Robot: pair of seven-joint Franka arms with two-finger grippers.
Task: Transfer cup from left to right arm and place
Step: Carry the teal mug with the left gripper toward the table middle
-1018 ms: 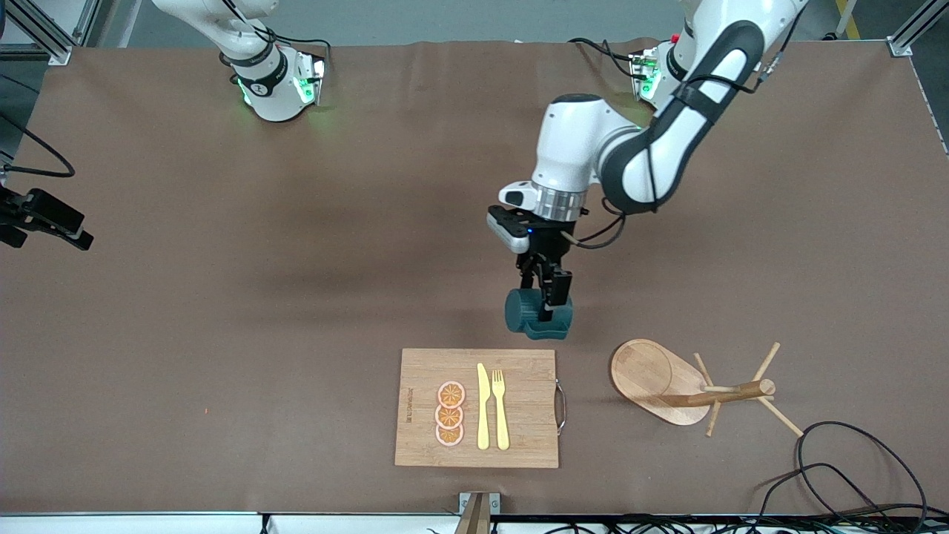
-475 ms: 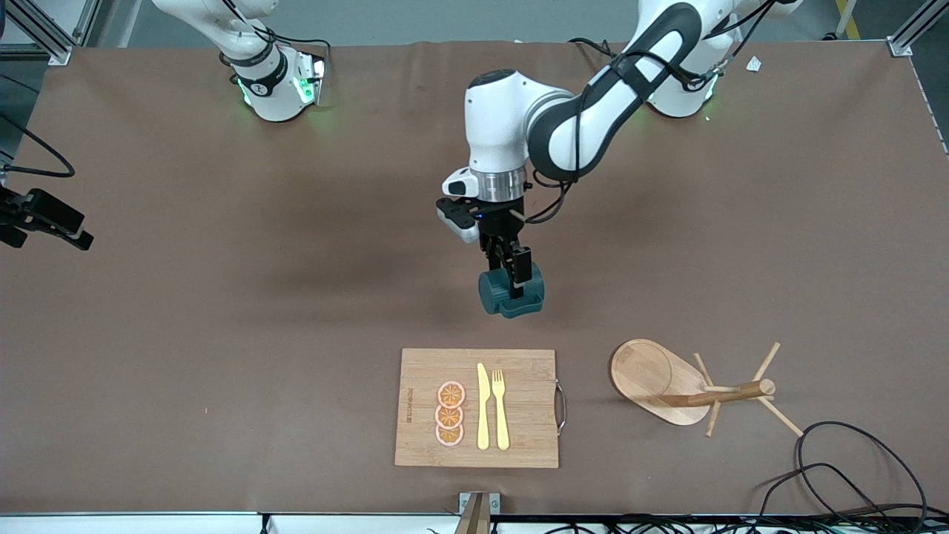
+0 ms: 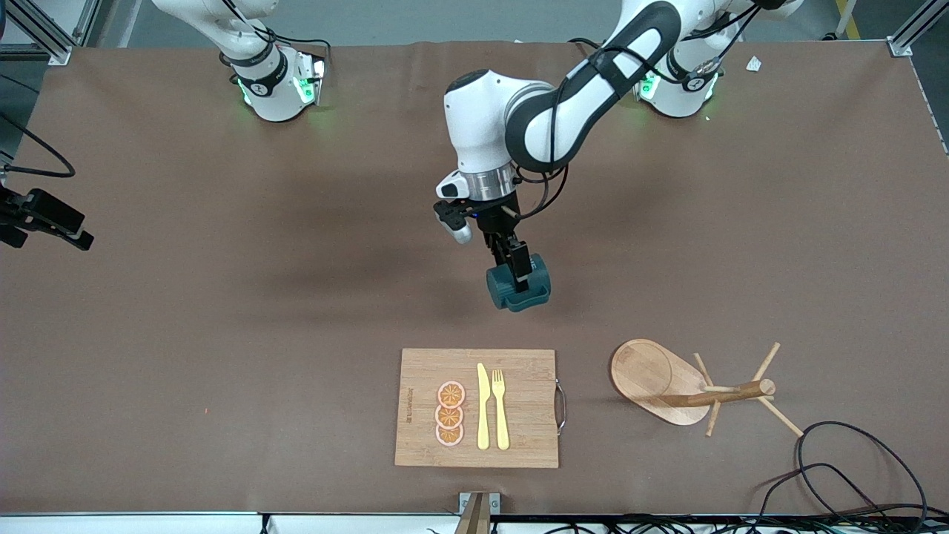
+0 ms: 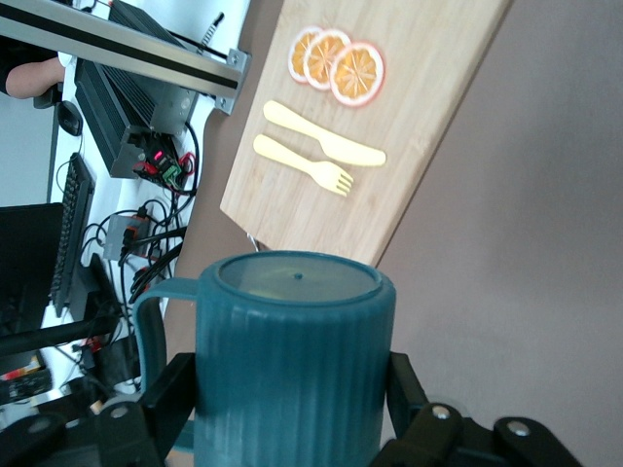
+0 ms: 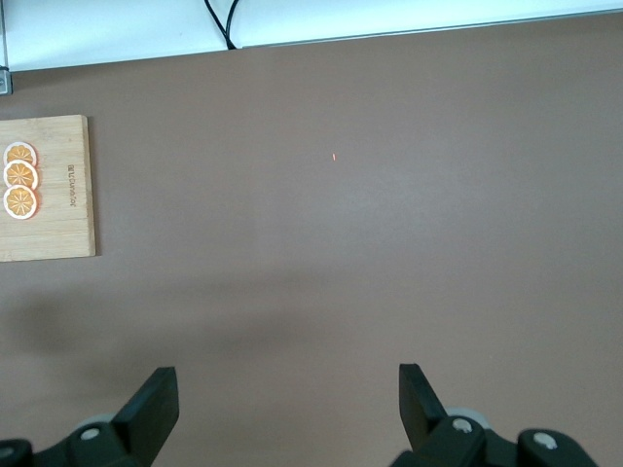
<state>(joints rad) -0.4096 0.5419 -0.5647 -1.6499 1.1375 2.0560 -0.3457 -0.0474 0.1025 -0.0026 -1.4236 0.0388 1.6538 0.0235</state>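
while carried: the ribbed teal mug point(image 3: 519, 288) has swung from just beyond the cutting board point(image 3: 476, 408) toward table centre
left gripper point(image 3: 517, 273): clamped on mug
right gripper point(image 5: 287, 401): spread wide, empty, waiting
meaning: handover approaching

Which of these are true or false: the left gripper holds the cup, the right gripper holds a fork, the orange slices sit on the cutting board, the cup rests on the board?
The left gripper is shut on the cup: true.
The right gripper holds a fork: false, it is open and holds nothing; the fork lies on the cutting board.
The orange slices sit on the cutting board: true.
The cup rests on the board: false, it is held up over the bare table.
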